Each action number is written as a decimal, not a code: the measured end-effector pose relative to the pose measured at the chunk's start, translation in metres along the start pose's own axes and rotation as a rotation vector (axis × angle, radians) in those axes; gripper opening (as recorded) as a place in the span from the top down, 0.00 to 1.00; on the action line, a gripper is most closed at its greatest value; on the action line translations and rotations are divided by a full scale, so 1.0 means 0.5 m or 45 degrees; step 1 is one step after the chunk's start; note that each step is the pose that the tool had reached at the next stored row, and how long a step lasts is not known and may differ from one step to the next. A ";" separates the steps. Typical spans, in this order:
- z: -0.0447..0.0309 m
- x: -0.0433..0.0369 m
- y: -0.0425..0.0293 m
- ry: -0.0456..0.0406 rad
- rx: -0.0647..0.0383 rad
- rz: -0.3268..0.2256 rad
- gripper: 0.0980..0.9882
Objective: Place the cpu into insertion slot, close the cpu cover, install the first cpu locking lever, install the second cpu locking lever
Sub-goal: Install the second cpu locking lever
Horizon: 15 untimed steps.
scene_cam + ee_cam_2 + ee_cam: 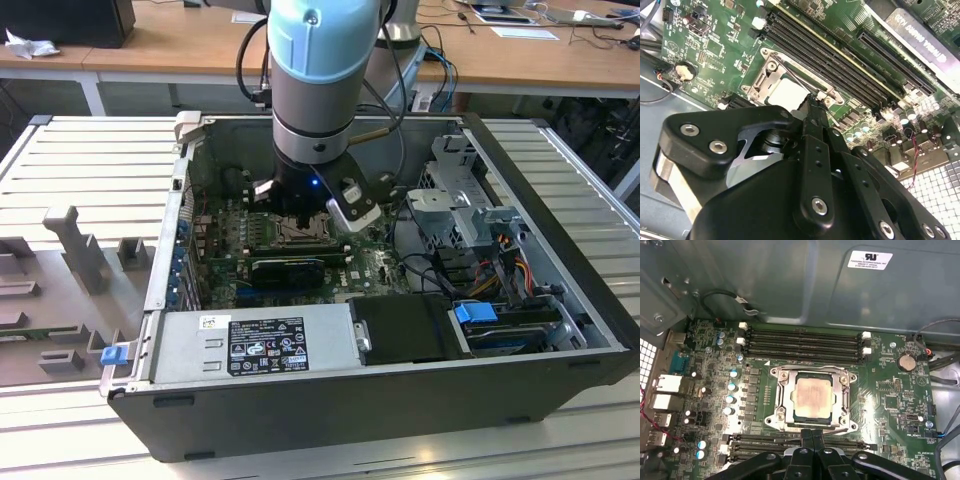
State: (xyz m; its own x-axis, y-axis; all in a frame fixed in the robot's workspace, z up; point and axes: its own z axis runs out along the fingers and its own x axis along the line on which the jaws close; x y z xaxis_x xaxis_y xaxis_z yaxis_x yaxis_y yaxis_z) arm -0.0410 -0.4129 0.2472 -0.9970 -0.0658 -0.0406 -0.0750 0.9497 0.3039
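Note:
The cpu (812,397) lies flat in the insertion slot (812,419) of the green motherboard (890,390), pale face up. The silvery cpu cover (782,400) is down around it. A thin wire locking lever (837,429) runs along the socket edge nearest my gripper (812,434). My gripper is shut, fingers pressed together, tips right at that lever and socket edge. The second wrist view has the fingertips (811,102) touching the cover's edge beside the cpu (785,92), with a wire lever (792,75) crossing the frame. In the exterior view the gripper (300,212) is low inside the case.
Long black memory slots (805,340) flank the socket on both sides. A graphics card (290,268), the power supply (250,340), a grey drive cage (460,200) and coloured cables (500,270) crowd the open computer case (160,270). A coin battery (906,361) sits nearby.

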 end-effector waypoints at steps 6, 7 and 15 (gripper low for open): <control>0.013 0.007 -0.011 0.005 -0.002 -0.011 0.99; 0.023 0.028 -0.012 0.009 -0.003 -0.023 0.99; 0.083 0.068 -0.020 0.011 -0.009 -0.030 0.99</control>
State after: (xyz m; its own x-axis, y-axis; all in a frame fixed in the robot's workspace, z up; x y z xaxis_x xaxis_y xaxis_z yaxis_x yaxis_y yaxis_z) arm -0.0733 -0.4121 0.2032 -0.9950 -0.0911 -0.0399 -0.0990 0.9456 0.3098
